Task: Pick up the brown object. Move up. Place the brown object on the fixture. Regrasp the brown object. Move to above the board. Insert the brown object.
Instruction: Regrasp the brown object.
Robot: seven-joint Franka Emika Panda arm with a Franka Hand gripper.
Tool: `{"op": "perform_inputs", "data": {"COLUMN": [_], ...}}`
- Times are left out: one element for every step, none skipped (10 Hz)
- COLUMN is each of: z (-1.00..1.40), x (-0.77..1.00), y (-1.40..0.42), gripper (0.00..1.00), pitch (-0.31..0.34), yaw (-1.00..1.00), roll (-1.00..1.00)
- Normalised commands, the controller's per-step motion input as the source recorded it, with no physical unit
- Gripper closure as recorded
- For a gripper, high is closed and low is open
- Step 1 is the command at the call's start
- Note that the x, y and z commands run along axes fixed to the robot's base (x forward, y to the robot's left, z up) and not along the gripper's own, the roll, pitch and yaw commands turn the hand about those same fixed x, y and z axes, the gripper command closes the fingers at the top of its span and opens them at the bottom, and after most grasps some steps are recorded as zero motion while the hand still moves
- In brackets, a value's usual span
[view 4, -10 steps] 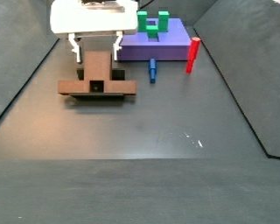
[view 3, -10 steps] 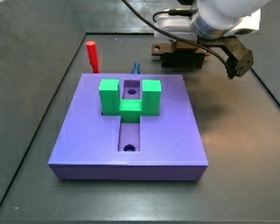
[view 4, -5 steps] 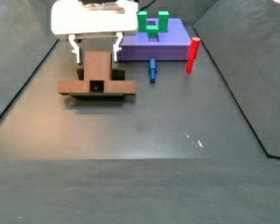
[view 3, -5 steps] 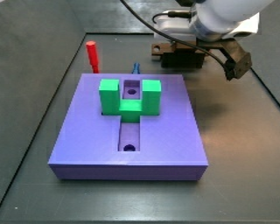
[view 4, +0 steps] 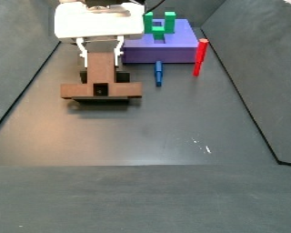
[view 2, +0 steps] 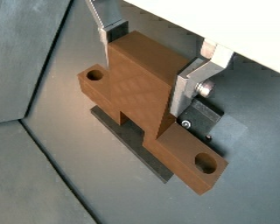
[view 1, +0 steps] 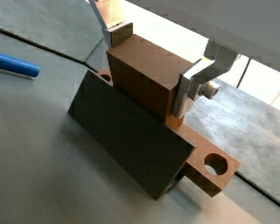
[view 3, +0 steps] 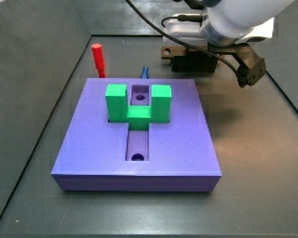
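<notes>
The brown object (view 1: 149, 74) is a tan-brown bar with a round hole near each end and a raised block in its middle. It rests across the dark fixture (view 1: 125, 136), close to the lavender board (view 3: 139, 139). My gripper (view 1: 154, 63) comes down over it from above. Its silver fingers (view 2: 192, 80) press the two sides of the raised block (view 2: 143, 87), so it is shut on the piece. In a side view the gripper (view 4: 101, 53) straddles the brown object (view 4: 102, 89), which hides most of the fixture (view 4: 99, 102). In a side view the gripper (view 3: 214, 56) hides most of the brown object (view 3: 177, 53).
A green U-shaped block (view 3: 138, 102) stands on the board over its central groove. A red upright peg (view 3: 98, 59) stands beside the board's far corner. A small blue piece (view 4: 158, 73) lies on the floor between board and fixture. Dark walls border the floor.
In a side view the two fingers have drawn closer together onto the raised block. The brown object and the fixture have not moved.
</notes>
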Motion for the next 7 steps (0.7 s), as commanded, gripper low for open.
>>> {"op": "perform_inputs", "data": {"z": [0.0,0.0,0.0,0.0,0.0,0.0,0.0], "x": [0.0,0.0,0.0,0.0,0.0,0.0,0.0], "y": [0.0,0.0,0.0,0.0,0.0,0.0,0.0], "gripper": [1.0,1.0,1.0,1.0,1.0,1.0,1.0], "pitch": [0.0,0.0,0.0,0.0,0.0,0.0,0.0], "yaw": [0.0,0.0,0.0,0.0,0.0,0.0,0.0], "roll": [0.0,0.0,0.0,0.0,0.0,0.0,0.0]}}
